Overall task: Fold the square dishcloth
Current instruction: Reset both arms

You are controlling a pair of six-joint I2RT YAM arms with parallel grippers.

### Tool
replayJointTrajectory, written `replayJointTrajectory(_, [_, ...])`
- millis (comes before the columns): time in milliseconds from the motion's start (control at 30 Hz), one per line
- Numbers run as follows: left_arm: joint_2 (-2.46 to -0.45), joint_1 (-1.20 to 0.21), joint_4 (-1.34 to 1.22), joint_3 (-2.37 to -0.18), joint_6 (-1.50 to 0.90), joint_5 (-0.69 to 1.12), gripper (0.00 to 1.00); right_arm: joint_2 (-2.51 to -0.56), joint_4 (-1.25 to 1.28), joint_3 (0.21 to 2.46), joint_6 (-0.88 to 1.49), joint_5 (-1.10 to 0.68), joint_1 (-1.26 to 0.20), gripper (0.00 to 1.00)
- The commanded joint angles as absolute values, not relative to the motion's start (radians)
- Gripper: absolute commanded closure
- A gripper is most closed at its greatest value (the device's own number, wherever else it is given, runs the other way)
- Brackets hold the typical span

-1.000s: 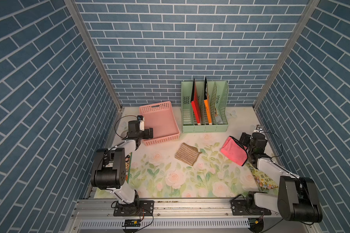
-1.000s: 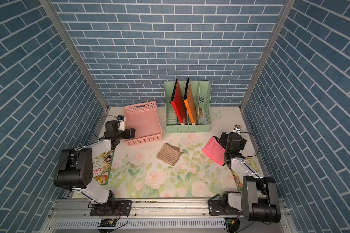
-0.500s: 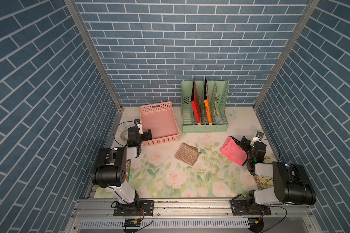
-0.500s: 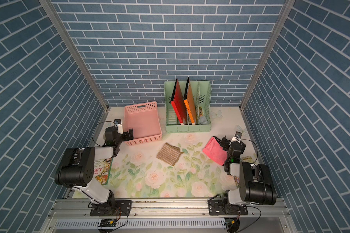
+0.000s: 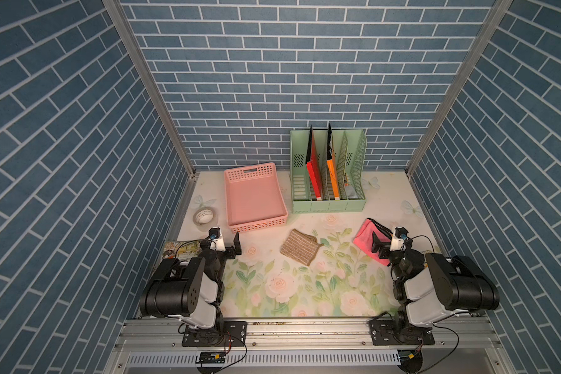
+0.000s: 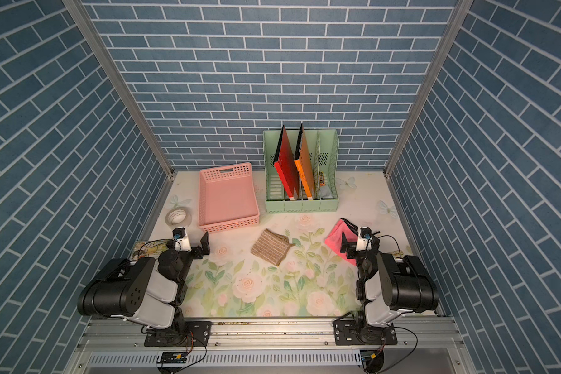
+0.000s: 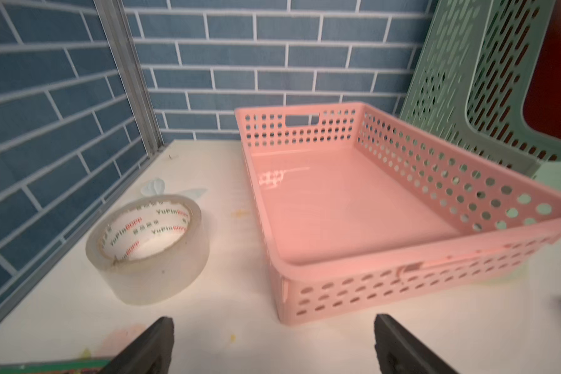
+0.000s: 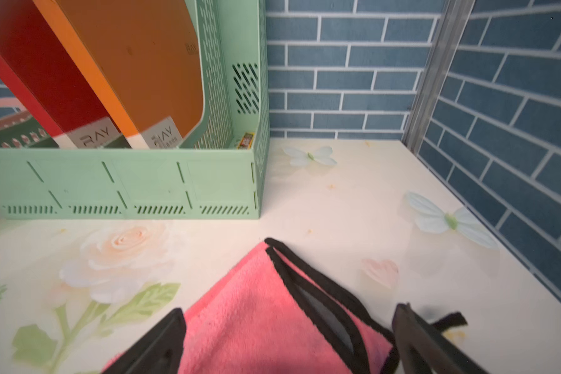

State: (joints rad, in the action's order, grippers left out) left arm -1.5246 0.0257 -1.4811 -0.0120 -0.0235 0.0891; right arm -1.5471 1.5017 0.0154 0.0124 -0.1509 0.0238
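Fingers: the left fingers (image 7: pixel 149 346) stand wide apart and empty, facing the pink perforated basket (image 7: pixel 402 278) and the roll of clear packing tape (image 7: pixel 149 255). The right fingers (image 8: pixel 156 343) also stand wide apart, low over the near end of the pink dishcloth (image 8: pixel 256 311). Nothing is clamped. The tips are clear of the pile.

Location: the pink dishcloth lies on the floral surface (image 5: pixel 272 291) at the robot's right, well apart from the striped woven cloth (image 5: pixel 300 247) at centre. Taking the pink one as the task's cloth is a judgement.

Condition: two black-bound edges lie one over the other, so it appears already doubled.

Handling: expect a light, limp, fleecy material with no stiffness of its own. It will drape, sag and drag on the surface. The plush pile should grip well, and it is not fragile. Layers may shift if only one is pinched. Take hold at a corner on the black binding, which looks firmer than the pile, and pinch all layers together.

Materials: the basket and the green file rack (image 5: pixel 329 205) are rigid perforated plastic. The woven cloth is coarse, ribbed and tan.
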Motion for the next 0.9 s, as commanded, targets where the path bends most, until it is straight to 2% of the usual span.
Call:
replayJointTrajectory(0, [-1.508, 0.023, -1.444, -0.124, -0.026, 0.056, 0.0, -1.531, 1.363, 0.168, 0.008, -0.092, 0.021, 0.0])
replayJointTrajectory(33, [-1.515, 0.022, -1.307, -0.199, -0.029, 0.027, 0.0, -1.525, 1.303, 0.204, -0.013, -0.036, -0.002, 0.0])
replayJointTrajectory(67, [-1.515, -0.006, -1.294, -0.203, -0.012, -0.012, 0.0, -1.532, 1.295, 0.221, -0.032, -0.019, -0.024, 0.0])
replayJointTrajectory(867, [-1.515, -0.012, -1.296, -0.205, -0.005, -0.008, 0.0, -1.53, 1.289, 0.215, -0.035, -0.023, -0.028, 0.0])
